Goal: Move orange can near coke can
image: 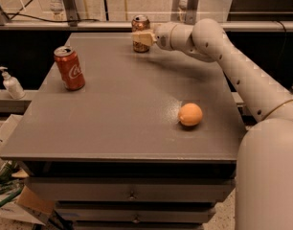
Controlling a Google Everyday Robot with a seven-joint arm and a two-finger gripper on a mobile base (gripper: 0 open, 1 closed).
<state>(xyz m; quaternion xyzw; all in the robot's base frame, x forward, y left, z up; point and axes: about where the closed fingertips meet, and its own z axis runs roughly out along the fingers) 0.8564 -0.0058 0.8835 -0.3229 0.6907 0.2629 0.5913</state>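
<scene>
The orange can (pixel 140 24), copper-orange patterned with a silver top, stands upright at the far edge of the grey table (pixel 122 123). My gripper (pixel 142 38) reaches in from the right and is closing on the can's middle; a cream finger (pixel 143 37) crosses its front. The coke can (pixel 69 67), bright red with white script, stands upright at the table's left side, well to the left of and nearer than the orange can.
A round orange fruit (pixel 190 114) lies on the table's right front part. My white arm (pixel 242 75) spans the right side of the table. A soap dispenser (pixel 11 84) stands off the table's left edge. Drawers sit below the front edge.
</scene>
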